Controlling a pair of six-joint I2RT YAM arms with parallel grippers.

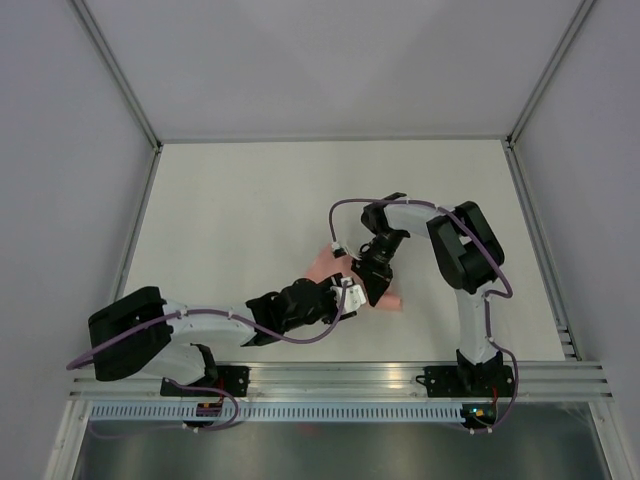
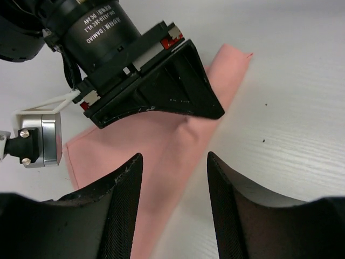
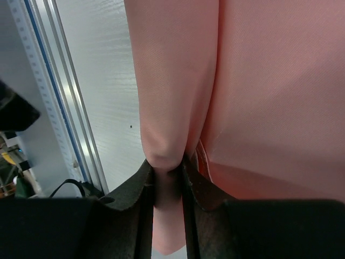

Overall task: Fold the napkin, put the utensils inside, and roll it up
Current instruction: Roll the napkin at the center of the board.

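Overhead, both arms are meeting near the middle of the table [image 1: 230, 220], where the napkin [image 1: 322, 266] is lying partly hidden under them. The left gripper [image 1: 345, 297] and the right gripper [image 1: 372, 283] are crowding just beside each other over the cloth, and from here I cannot tell how either pair of fingers is standing. No fork is showing in any view, so whether it is lying inside the cloth cannot be told. From the left wrist, the napkin [image 2: 156, 145] is lying as a long folded strip running diagonally across the table. The left gripper [image 2: 173, 162] is hovering over it with fingers apart, holding nothing, while the right gripper [image 2: 207, 108] is pinching the cloth at the strip's edge just ahead. From the right wrist, the right gripper [image 3: 167, 172] is clamping a raised ridge of cloth between its fingers, with the rest of the napkin spreading flat beyond and the rail [image 3: 48, 108] showing at left. The step in hand is probably a fold or the start of the roll. To do it well, the right arm should be carrying its pinch low and evenly so the layer is not bunching. The left should be pinning the strip flat beside the pinch without bumping the right gripper.
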